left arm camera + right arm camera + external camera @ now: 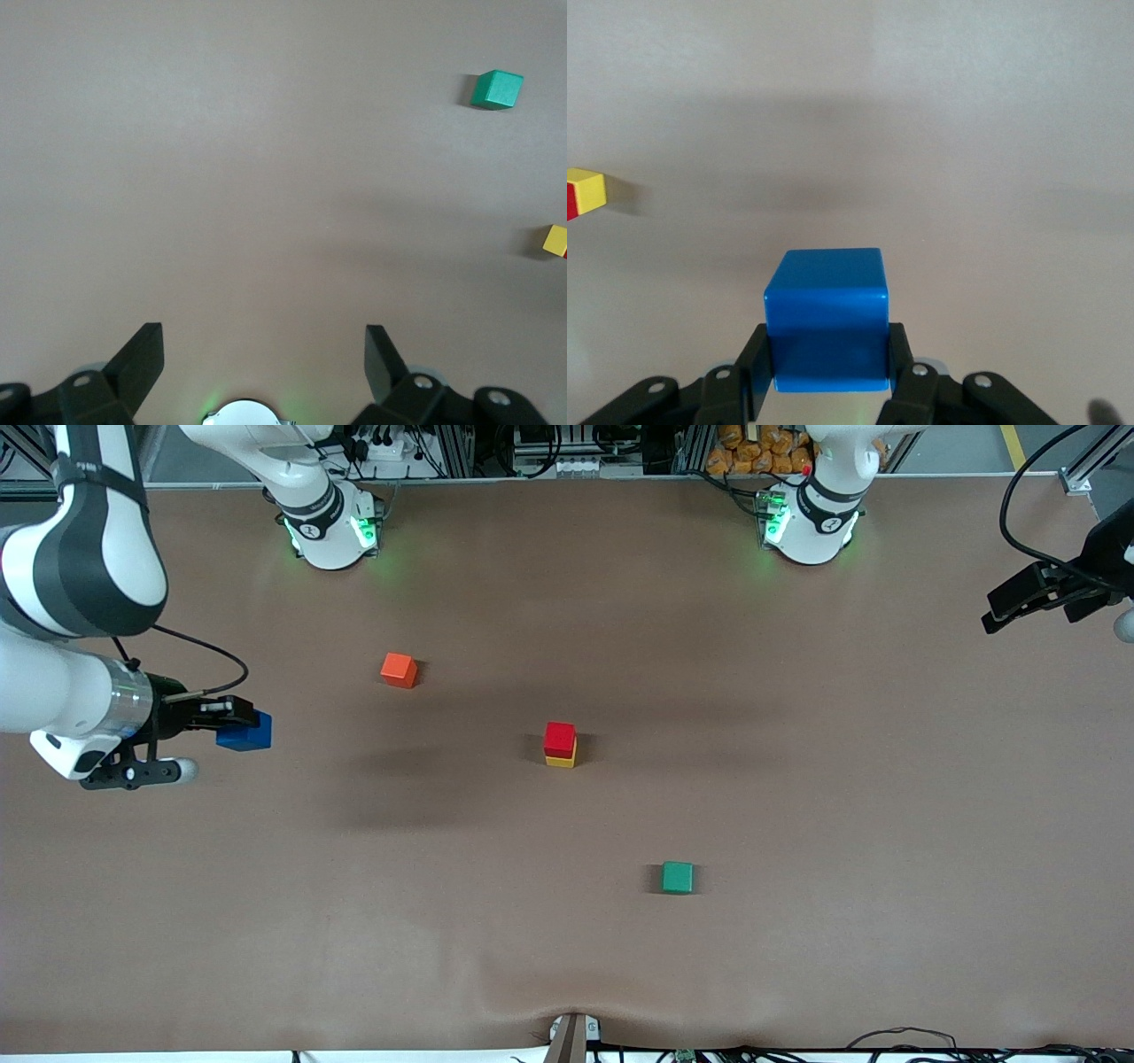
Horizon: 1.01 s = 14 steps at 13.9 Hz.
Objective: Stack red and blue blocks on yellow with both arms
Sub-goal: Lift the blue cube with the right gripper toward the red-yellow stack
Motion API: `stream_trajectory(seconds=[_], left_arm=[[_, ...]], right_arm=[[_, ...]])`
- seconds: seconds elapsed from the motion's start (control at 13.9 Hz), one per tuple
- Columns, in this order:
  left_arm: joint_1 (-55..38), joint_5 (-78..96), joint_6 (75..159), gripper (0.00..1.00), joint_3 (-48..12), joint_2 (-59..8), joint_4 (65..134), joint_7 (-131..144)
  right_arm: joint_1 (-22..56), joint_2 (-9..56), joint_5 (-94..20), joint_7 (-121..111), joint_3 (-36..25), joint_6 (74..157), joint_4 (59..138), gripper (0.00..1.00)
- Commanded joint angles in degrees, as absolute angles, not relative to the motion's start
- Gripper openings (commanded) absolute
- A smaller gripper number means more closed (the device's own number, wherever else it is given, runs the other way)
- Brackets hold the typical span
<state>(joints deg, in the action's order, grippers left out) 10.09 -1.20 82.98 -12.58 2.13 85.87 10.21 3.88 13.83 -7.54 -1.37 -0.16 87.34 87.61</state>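
Green cube sits lowest in the frame on the desk, clear of the work. At centre, red block rests on yellow. Right hand, at mid-left, grasps blue block aloft; a skewed drop could topple that small stack. Left hand, upper right, waits released.

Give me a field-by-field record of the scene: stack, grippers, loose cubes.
stack: red block on yellow cube, mid-table
blue block: clamped in right gripper, over the right arm's end of the table
left gripper: open, holding nothing, over the left arm's end of the table
orange-red cube: loose, farther from the camera than the stack
green cube: loose, nearer to the camera than the stack
remaining: blue block onto red
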Motion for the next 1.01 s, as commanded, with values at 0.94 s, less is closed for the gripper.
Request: stream_trajectory(seconds=[0.94], left_arm=[[10.81, -0.88, 82.79, 1.00, -12.66, 3.96, 87.36, 9.32]], right_arm=[[24.25, 24.78, -9.14, 25.22, -0.53, 86.56, 67.50, 0.10]])
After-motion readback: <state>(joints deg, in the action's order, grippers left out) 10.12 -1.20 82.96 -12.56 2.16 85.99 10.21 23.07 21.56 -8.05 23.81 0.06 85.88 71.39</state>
